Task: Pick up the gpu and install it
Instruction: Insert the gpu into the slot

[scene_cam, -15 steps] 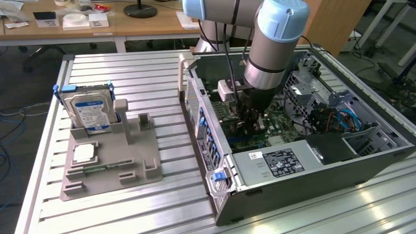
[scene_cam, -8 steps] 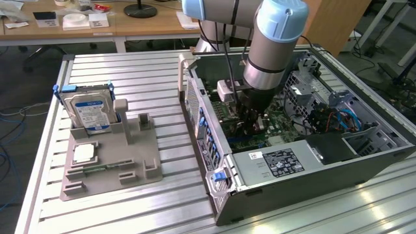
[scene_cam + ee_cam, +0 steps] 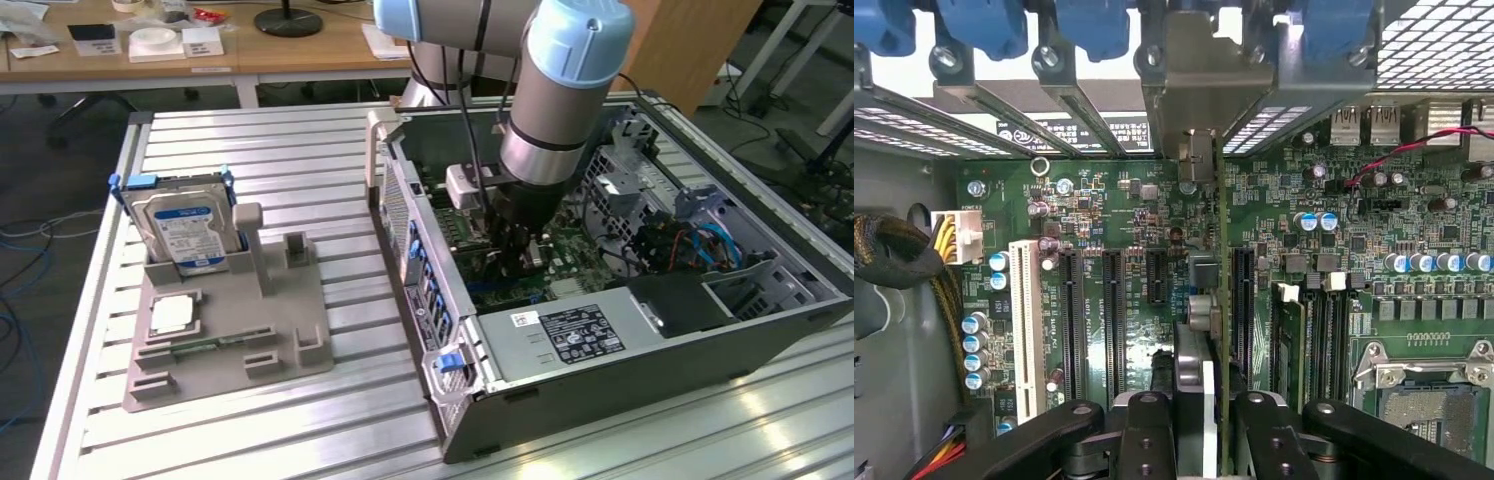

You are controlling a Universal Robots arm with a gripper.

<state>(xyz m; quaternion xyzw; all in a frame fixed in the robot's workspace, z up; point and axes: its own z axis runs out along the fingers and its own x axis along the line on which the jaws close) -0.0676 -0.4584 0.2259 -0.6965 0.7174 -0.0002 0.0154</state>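
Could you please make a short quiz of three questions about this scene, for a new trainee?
1. True or false: the gripper is shut on the gpu above the motherboard.
2. Where is the arm working?
A. inside the open computer case
B. over the gray holder
C. off the table
3. Fill in: in the gray holder, the hard drive stands ____ at the far end.

Key:
1. True. The card stands on edge between the fingers, its metal bracket up at the slot openings of the case.
2. A
3. upright
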